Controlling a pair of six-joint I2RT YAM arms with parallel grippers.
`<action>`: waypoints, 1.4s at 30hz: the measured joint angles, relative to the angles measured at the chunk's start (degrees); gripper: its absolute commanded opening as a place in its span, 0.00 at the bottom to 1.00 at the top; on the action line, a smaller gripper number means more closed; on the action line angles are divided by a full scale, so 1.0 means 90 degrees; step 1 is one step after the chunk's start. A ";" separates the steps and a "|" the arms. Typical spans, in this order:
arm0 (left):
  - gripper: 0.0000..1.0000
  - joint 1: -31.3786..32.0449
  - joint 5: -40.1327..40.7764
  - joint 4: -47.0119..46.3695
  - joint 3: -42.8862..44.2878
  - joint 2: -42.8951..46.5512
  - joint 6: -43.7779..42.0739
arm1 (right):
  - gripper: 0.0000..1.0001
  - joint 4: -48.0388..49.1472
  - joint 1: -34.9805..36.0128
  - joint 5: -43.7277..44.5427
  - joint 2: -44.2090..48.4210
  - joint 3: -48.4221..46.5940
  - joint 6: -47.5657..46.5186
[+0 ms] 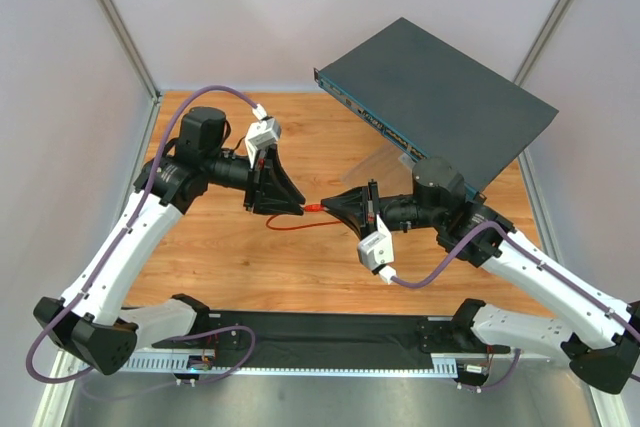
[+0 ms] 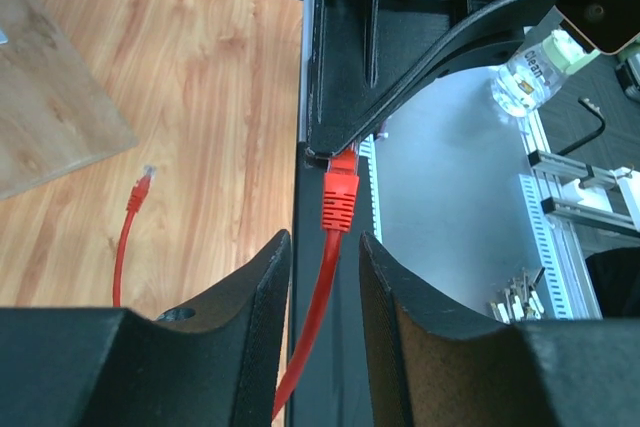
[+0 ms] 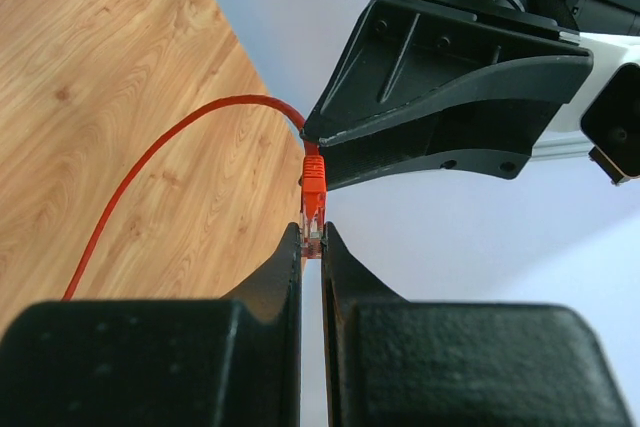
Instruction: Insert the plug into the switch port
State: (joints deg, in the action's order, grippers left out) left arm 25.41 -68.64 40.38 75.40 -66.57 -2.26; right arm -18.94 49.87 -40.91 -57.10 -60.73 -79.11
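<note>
The red-booted plug (image 3: 314,187) ends a thin red cable (image 3: 150,162). My right gripper (image 3: 312,234) is shut on the plug's clear tip, and holds it above the wooden table (image 1: 220,247). My left gripper (image 2: 322,239) is open, its fingers on either side of the cable just behind the plug (image 2: 339,195). In the top view the two grippers (image 1: 297,206) (image 1: 329,205) meet tip to tip at the table's middle, with the plug (image 1: 314,207) between them. The dark blue-grey switch (image 1: 440,97) lies at the back right, and its port row (image 1: 365,117) faces the front left.
The cable's other plug (image 2: 145,179) lies loose on the wood. A clear stand (image 1: 385,160) props the switch's near corner. A black mat (image 1: 330,327) runs along the near edge. Beyond the table edge are a water bottle (image 2: 530,72) and a hex key (image 2: 592,132).
</note>
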 measured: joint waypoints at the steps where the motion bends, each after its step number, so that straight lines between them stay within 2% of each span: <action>1: 0.38 0.0002 0.0017 0.0056 0.0000 -0.0002 -0.0041 | 0.00 0.0002 -0.0002 0.0000 0.0005 0.0012 -0.0017; 3: 0.34 0.0002 0.0019 0.0117 0.0000 -0.0002 -0.0092 | 0.00 0.0041 -0.0002 0.0000 0.0005 0.0029 -0.0034; 7: 0.34 0.0010 0.0015 0.0214 0.0000 -0.0012 -0.0177 | 0.00 0.0090 -0.0002 0.0005 0.0005 0.0056 -0.0053; 10: 0.28 0.0039 0.0015 0.0260 0.0000 -0.0044 -0.0223 | 0.01 0.0095 0.0000 0.0005 0.0005 0.0063 -0.0056; 13: 0.14 0.0051 0.0005 0.0299 0.0000 -0.0063 -0.0257 | 0.00 0.0102 0.0000 0.0005 0.0005 0.0085 -0.0058; 14: 0.00 0.0053 -0.0019 0.0306 0.0000 -0.0066 -0.0274 | 0.00 0.0104 -0.0002 0.0015 0.0005 0.0090 -0.0061; 15: 0.00 0.0056 -0.0046 0.0321 0.0002 -0.0066 -0.0265 | 0.01 0.0102 -0.0002 0.0036 0.0005 0.0092 -0.0063; 16: 0.00 0.0056 -0.0051 0.0318 0.0005 -0.0063 -0.0279 | 0.09 0.0102 -0.0002 0.0046 0.0005 0.0095 -0.0073; 17: 0.00 0.0058 -0.0046 0.0316 0.0005 -0.0058 -0.0272 | 0.35 0.0104 -0.0002 0.0068 0.0005 0.0100 -0.0073; 19: 0.00 0.0068 0.0160 0.0231 0.0005 -0.0044 -0.0199 | 0.57 0.0109 0.0027 0.0197 0.0010 0.0102 -0.0019; 20: 0.00 0.0073 0.0335 0.0165 0.0005 -0.0029 -0.0153 | 0.74 0.0114 0.0041 0.0299 0.0010 0.0102 0.0036; 22: 0.00 0.0080 0.0843 0.0032 0.0005 0.0036 -0.0092 | 0.83 0.0126 0.0068 0.0559 0.0024 0.0102 0.0226; 27: 0.00 0.0087 0.2178 -0.0078 0.0080 0.0104 -0.0250 | 0.87 -0.0109 0.0075 0.1518 0.0206 0.0102 0.1003; 33: 0.00 0.0444 0.4092 -0.0109 0.0964 -0.0682 -0.0901 | 0.91 -0.0782 -0.0066 0.2817 0.0495 -0.0323 0.3281; 39: 0.00 0.0794 0.5309 -0.0294 0.1404 -0.1552 -0.1426 | 0.98 -0.1729 -0.1129 0.3439 0.0491 -0.1105 0.5724; 42: 0.00 0.0860 0.5731 -0.0381 0.1870 -0.2186 -0.1423 | 0.98 -0.2336 -0.2395 0.3291 0.0447 -0.1532 0.6834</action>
State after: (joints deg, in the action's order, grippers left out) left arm 33.15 -17.06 36.95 92.23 -86.24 -15.07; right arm -39.97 28.32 -11.29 -53.08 -74.52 -17.61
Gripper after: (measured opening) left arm 0.017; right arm 0.978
